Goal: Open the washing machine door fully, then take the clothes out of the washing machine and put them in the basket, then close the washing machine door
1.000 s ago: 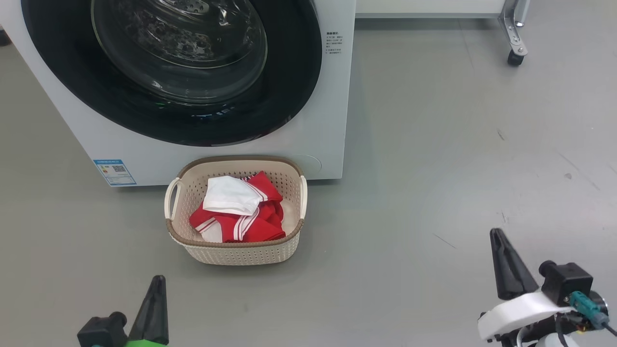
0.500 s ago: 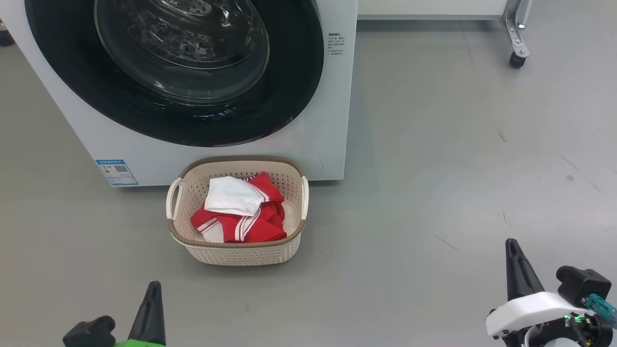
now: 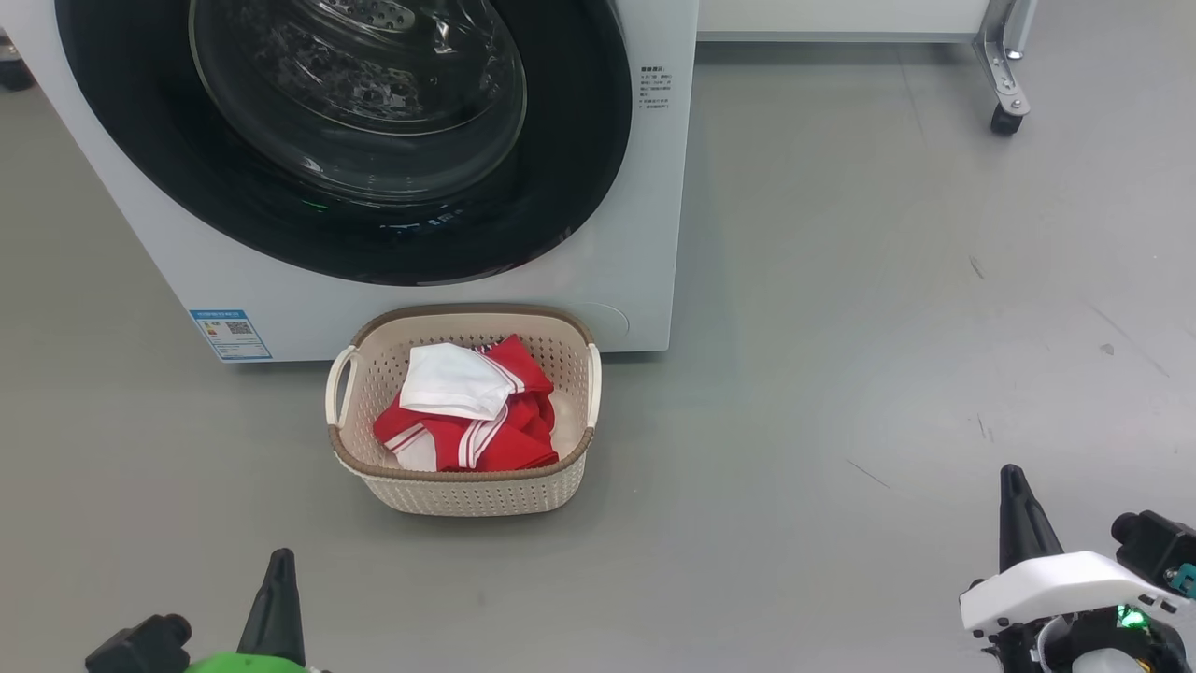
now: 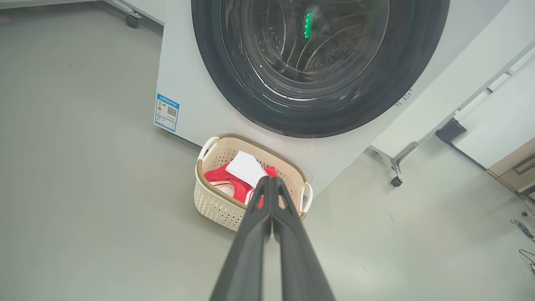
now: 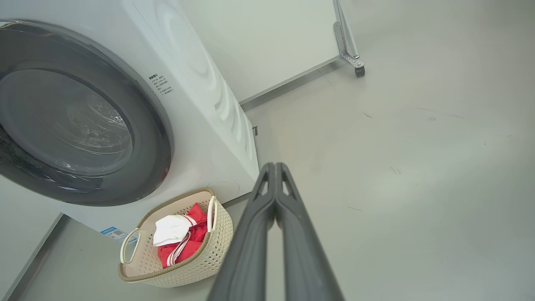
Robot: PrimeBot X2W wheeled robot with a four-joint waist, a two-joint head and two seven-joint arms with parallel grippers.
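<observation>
I see the left gripper [image 3: 278, 565] and right gripper [image 3: 1013, 486] pinched together and dropping back; door [image 3: 598, 150] shut, clothes [image 3: 491, 435] in basket [image 3: 467, 312], so probably finished.

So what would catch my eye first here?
The glossy black washing machine door sits shut at the head view's top left. Below it on the floor, the cream basket holds bright red and white clothes. The left gripper and right gripper, both shut, point up from the bottom corners.

Left tool [image 3: 278, 561] and right tool [image 3: 1012, 477] lower in head view than before
</observation>
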